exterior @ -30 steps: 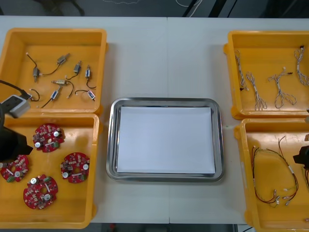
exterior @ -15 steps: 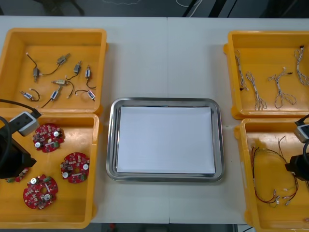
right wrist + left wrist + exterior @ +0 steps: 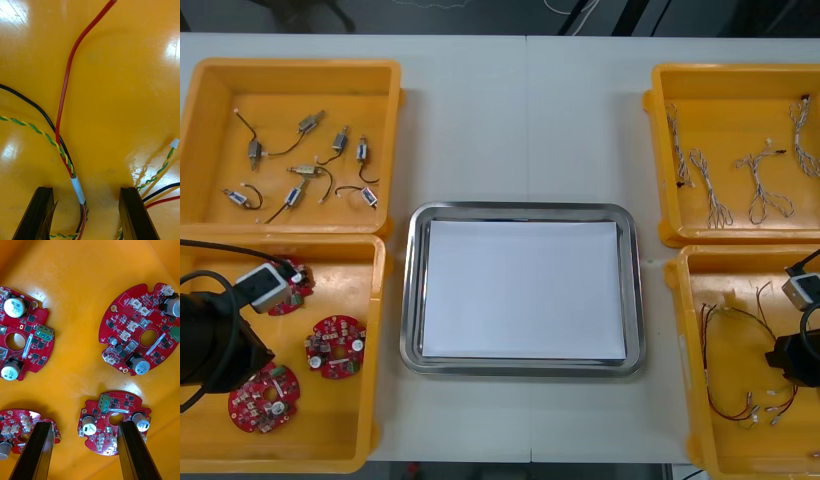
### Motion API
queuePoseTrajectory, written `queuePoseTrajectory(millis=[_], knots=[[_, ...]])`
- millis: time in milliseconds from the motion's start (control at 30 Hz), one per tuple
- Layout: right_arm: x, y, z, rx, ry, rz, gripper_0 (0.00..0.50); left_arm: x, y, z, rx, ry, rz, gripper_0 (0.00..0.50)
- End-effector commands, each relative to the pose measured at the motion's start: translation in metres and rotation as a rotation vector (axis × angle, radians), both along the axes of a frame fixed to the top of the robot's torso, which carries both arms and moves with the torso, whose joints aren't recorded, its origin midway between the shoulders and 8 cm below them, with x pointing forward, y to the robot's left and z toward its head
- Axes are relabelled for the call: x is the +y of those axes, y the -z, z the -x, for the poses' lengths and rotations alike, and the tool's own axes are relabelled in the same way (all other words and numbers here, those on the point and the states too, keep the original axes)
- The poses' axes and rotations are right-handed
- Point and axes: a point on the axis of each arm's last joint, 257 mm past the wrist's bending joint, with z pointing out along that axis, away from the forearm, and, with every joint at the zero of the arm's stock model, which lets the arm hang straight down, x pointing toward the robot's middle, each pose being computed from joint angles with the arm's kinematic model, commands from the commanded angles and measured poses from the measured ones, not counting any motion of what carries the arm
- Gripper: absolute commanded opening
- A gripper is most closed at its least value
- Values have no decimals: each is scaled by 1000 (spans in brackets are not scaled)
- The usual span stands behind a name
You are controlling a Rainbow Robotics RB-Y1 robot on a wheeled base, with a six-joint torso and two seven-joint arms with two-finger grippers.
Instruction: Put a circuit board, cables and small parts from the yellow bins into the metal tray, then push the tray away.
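At the near left corner of the tabletop, the left gripper [image 3: 85,427] hangs over the near left yellow bin [image 3: 376,300], its black fingers [image 3: 39,450] spread wide. The left wrist view shows four round red circuit boards [image 3: 140,328] on the bin's floor. One board [image 3: 112,420] lies between the fingers, close against one of them — whether it is touched cannot be told. In the front view the left arm [image 3: 215,345] covers the gripper and hides one board altogether. A second board [image 3: 298,287] is half hidden under it, a third is partly covered, and one lies in plain sight.

At the near right corner the right gripper [image 3: 87,189] sits low in the near right yellow bin [image 3: 685,340], its fingers also wide apart and clamping nothing. The right wrist view shows a red cable [image 3: 67,93], a black cable [image 3: 33,103] and a twisted green and yellow pair [image 3: 33,127]. A white band [image 3: 78,189] gathers them between the fingers, nearer one of them. In the front view the right arm [image 3: 805,350] is cut off by the picture's edge and covers the gripper, and the bin's cables read as thin dark loops [image 3: 740,360].

The metal tray [image 3: 412,290], white inside, lies at the middle of the tabletop between the bins. The far left yellow bin [image 3: 390,100] holds small metal parts [image 3: 305,170] with short leads. The far right yellow bin [image 3: 660,150] holds pale twisted cables [image 3: 710,195] — their colours too fine to tell.
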Motion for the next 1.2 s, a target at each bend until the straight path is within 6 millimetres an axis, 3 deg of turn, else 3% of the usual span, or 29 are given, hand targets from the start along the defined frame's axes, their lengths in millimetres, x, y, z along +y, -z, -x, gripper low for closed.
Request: queuePoseTrajectory(millis=[33, 467, 1000, 1033, 1067, 1133, 1167, 1200], knots=[[-8, 2, -1, 4, -48, 42, 500, 2, 7, 13, 16, 115, -76, 500], [3, -6, -15, -27, -80, 33, 500, 2, 30, 9, 23, 150, -80, 500], [10, 7, -13, -37, -119, 54, 500, 9, 45, -6, 13, 180, -103, 500], [10, 7, -13, -37, -118, 52, 461, 10, 46, -7, 12, 179, -102, 500], [10, 8, -12, -36, -118, 54, 384, 11, 48, -8, 12, 179, -103, 500], [8, 10, -10, -31, -117, 59, 216, 10, 49, -10, 12, 187, -104, 500], [7, 10, -9, -30, -117, 60, 71, 10, 50, -10, 14, 188, -105, 500], [7, 10, -9, -30, -115, 60, 0, 11, 51, -10, 15, 189, -107, 500]])
